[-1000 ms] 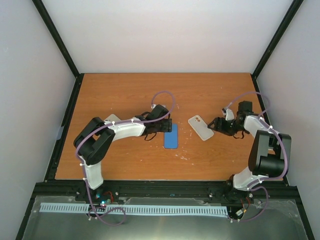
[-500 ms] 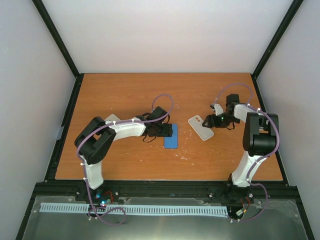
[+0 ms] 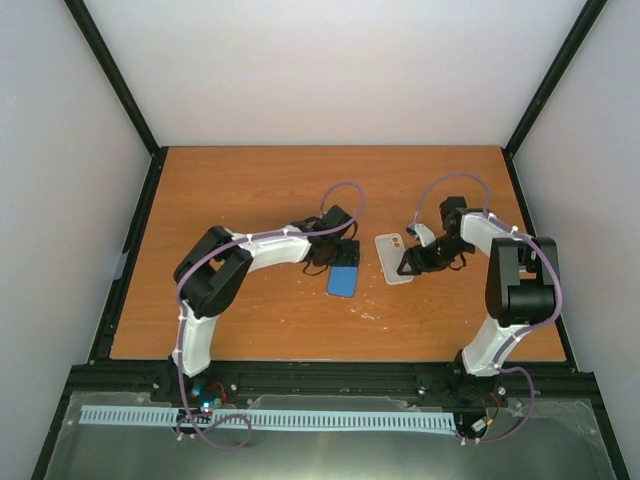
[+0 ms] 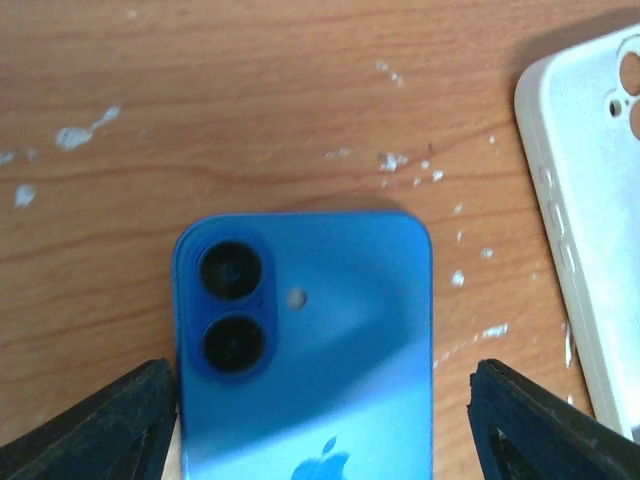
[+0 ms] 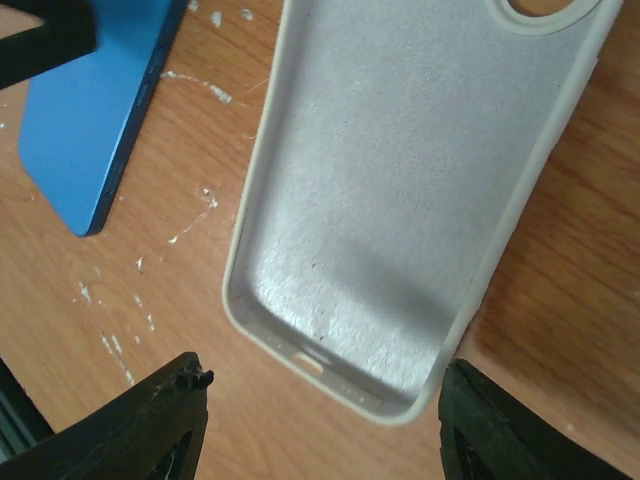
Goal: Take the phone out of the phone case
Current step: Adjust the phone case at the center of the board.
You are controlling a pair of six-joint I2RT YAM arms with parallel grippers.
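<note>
Phone: blue phone (image 4: 305, 340) lies bare, lenses up, on the table (image 3: 250, 190), just beside its case.
Left gripper (image 4: 320, 425): spread astride the phone, gripping nothing. Lift straight up; don't nudge it.
Case (image 5: 400, 180): white, empty, hollow upward.
Right gripper (image 5: 322, 380): parted astride the case, holding nothing. Rise clear likewise.

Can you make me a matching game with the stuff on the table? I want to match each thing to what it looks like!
Things:
1. phone
2. phone case
3. table

What it looks like:
A. brown wood with little white specks
B. blue, lying with its two round camera lenses facing up
C. pale off-white and empty inside

Right pairs: 1-B, 2-C, 3-A
</note>
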